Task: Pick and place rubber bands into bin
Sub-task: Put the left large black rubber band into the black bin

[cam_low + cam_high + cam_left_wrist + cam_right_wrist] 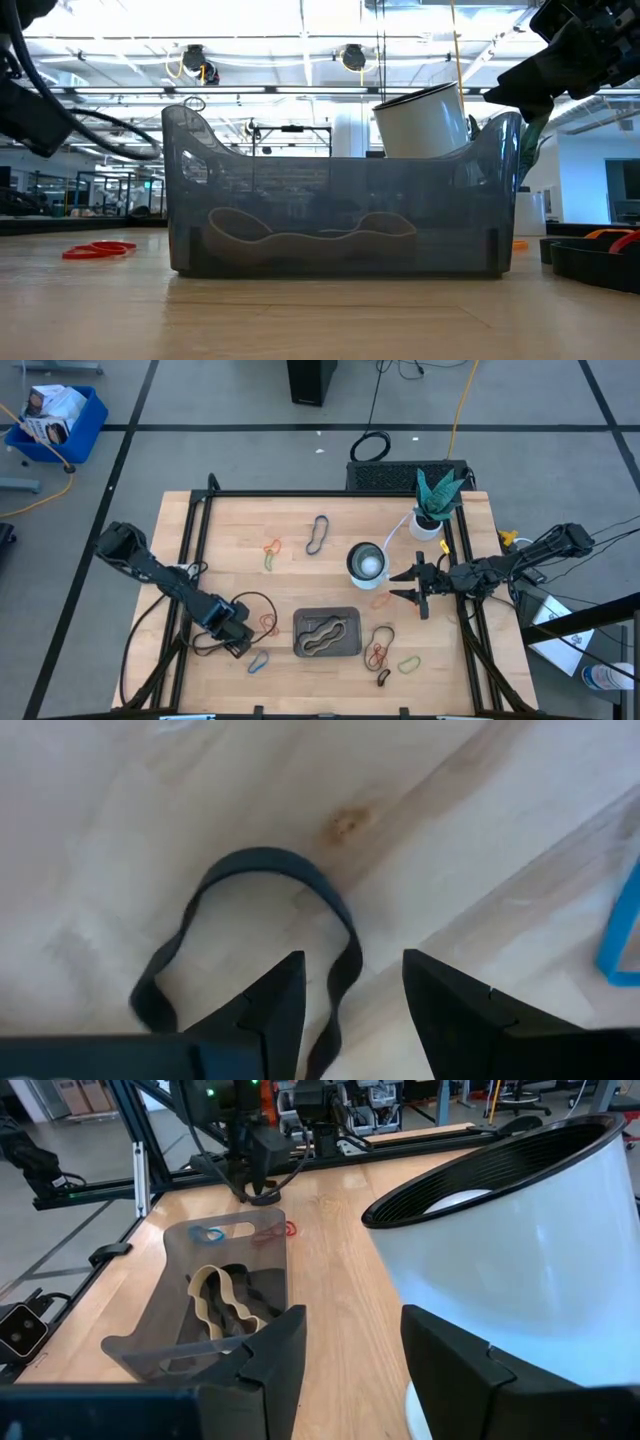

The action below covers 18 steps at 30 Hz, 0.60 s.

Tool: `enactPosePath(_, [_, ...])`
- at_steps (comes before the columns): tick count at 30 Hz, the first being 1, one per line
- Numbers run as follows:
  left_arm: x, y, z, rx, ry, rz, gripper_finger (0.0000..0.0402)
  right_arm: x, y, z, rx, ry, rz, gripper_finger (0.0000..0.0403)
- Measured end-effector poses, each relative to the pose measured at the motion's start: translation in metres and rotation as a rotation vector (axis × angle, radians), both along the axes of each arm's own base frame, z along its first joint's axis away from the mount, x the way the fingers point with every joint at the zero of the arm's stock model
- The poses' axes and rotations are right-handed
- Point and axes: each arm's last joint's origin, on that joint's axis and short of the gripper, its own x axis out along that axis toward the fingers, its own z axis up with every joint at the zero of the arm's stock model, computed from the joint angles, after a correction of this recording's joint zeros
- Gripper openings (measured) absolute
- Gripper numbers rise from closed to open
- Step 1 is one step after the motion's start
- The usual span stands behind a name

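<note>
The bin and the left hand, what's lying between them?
Orange bands lie on the wood between the bin and the left hand, seen in the high view.

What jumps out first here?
The bin at the table's front middle, with a wavy tan band lying in it. The left gripper, jaws open, sits low beside it over a black band. The right gripper, jaws open too, hangs by the white cup behind the bin.
</note>
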Motion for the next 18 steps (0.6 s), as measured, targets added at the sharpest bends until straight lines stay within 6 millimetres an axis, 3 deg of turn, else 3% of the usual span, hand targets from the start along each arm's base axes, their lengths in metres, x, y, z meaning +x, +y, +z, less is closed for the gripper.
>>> enactPosePath(7, [0.004,-0.004,-0.016,0.000,0.081,-0.017,0.0174,0.000,0.000,0.000,-0.005,0.001,0.001,0.0159])
enactPosePath(18, [0.005,-0.003,-0.018,0.004,0.078,-0.017,0.0169,0.000,0.000,0.000,-0.005,0.001,0.001,0.0158])
